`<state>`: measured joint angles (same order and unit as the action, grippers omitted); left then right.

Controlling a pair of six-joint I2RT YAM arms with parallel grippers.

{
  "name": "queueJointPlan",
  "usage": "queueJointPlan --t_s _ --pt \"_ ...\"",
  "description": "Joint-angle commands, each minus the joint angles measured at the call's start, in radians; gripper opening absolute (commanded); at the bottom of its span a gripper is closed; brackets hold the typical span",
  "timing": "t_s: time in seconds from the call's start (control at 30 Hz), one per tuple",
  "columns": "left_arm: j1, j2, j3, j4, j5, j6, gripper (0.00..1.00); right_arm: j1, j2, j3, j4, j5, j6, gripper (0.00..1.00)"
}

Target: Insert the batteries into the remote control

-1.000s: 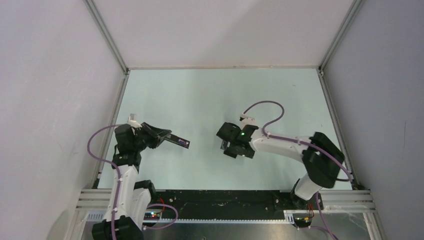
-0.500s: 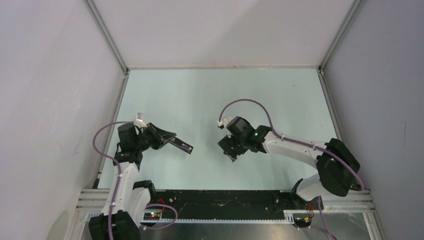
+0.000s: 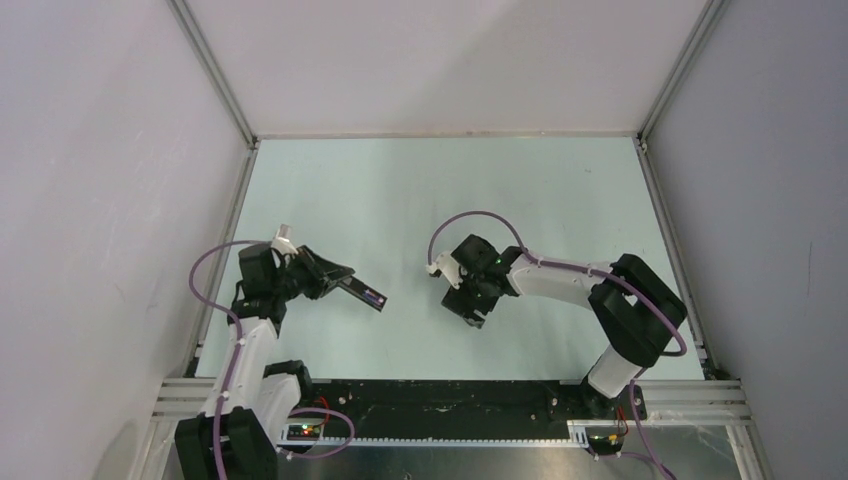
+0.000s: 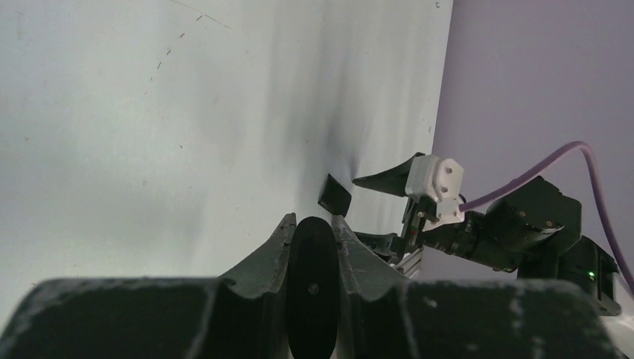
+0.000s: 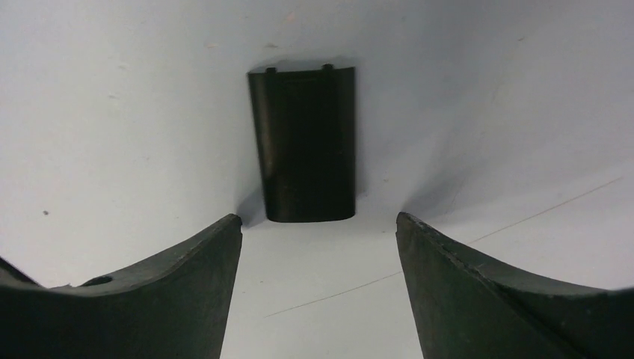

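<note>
Black remote control sits clamped between the narrow jaws of the left gripper, and in that wrist view we only get it end-on. From the top camera the remote pokes out of the gripper toward 4 o'clock, up off the pale green table. Its free end points across at the other arm.

The right gripper is at roughly 3 o'clock from the remote's tip, well apart from it. Its jaws are spread wide with nothing between them, and both fingers are down close to the table. The small black cover plate lies flat on the table at 12 o'clock from the gap, just past the fingertips. We can't tell whether anything touches it. Its two little tabs are on the far edge.

The purple cable loops over the right wrist toward 12 o'clock.
</note>
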<state>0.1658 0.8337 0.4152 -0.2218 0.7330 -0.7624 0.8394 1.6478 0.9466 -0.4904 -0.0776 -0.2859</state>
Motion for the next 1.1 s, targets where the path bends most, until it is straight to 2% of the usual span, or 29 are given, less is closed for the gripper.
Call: queueJointPlan --t_s 0.0,0.37,0.57,0.7,0.93,1.07 --pt "-0.006 0.027 0.041 0.027 0.019 0.034 0.00 -0.022 0.021 0.043 0.020 -0.042 -0.045 0.77" --pt "-0.006 0.037 0.043 0.026 0.007 0.030 0.00 -0.008 0.068 0.044 0.051 -0.008 -0.014 0.63" --pt "-0.007 0.036 0.038 0.026 0.008 0.029 0.00 0.002 0.082 0.066 0.005 0.039 0.011 0.39" --pt "-0.010 0.036 0.035 0.028 0.010 0.027 0.00 0.038 0.057 0.069 0.004 0.076 0.030 0.30" --pt "-0.070 0.038 0.046 0.033 0.015 0.020 0.00 0.078 -0.114 0.069 0.021 0.092 0.115 0.27" --pt "-0.114 0.011 0.037 0.108 0.043 0.004 0.00 0.115 -0.265 0.067 0.000 0.050 0.207 0.27"
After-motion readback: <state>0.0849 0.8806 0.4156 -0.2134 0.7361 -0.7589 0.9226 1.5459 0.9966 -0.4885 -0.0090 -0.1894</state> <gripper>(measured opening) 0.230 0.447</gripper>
